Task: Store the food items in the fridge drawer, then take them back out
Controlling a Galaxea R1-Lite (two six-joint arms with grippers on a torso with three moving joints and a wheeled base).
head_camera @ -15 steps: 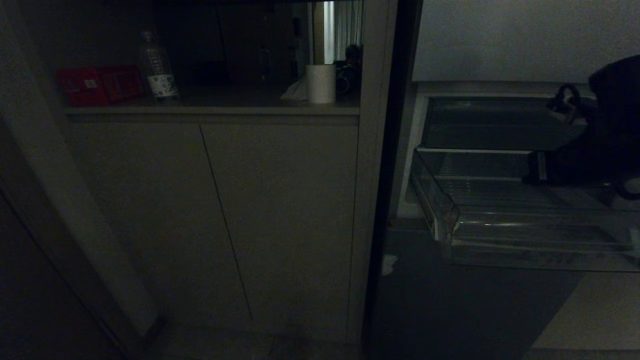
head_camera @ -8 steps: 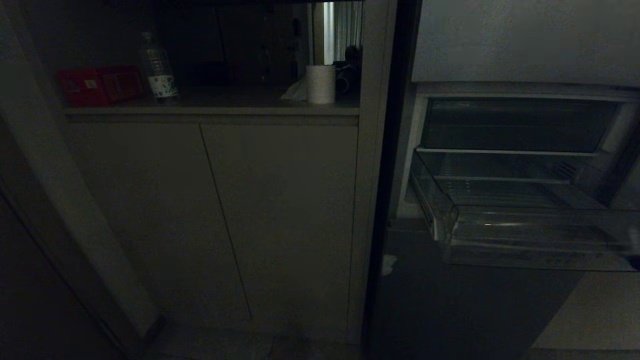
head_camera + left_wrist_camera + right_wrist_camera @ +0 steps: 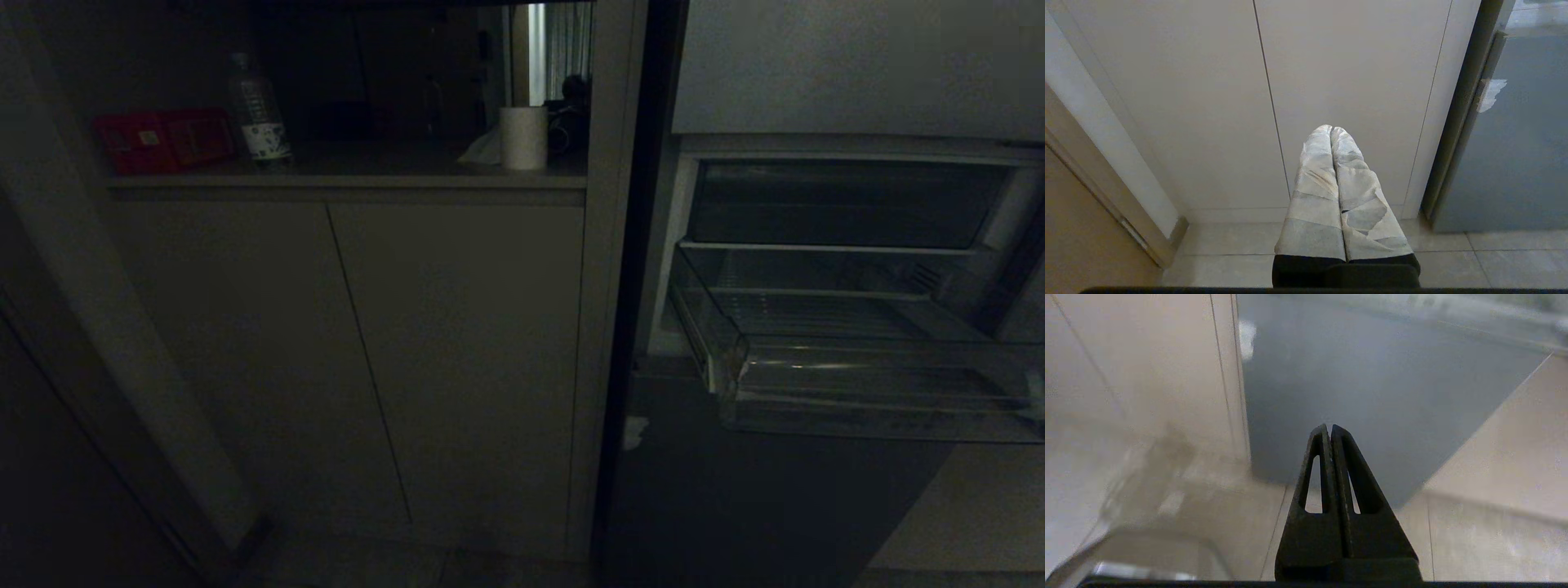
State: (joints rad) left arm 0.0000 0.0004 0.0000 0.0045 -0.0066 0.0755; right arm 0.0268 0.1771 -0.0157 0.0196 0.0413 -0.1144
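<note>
The fridge drawer (image 3: 857, 384) of clear plastic stands pulled out at the right, and nothing lies in it. Two red food items (image 3: 163, 139) sit side by side at the left end of the counter shelf (image 3: 351, 175). Neither arm shows in the head view. My left gripper (image 3: 1331, 128) is shut and empty, its tape-wrapped fingers pointing at the cabinet doors (image 3: 1208, 102) low near the floor. My right gripper (image 3: 1329, 426) is also shut and empty, its black fingers pointing at the grey lower fridge door (image 3: 1372, 396) and the floor tiles.
A clear bottle (image 3: 259, 110) stands beside the red items and a white paper roll (image 3: 523, 136) further right on the shelf. A darker compartment (image 3: 841, 200) lies above the drawer. The grey lower door (image 3: 735, 490) is below it, with an open white door panel (image 3: 963, 506) at the far right.
My right arm, which reached over the drawer at the right edge one second ago, has pulled back out of the head view. The drawer stays open.
</note>
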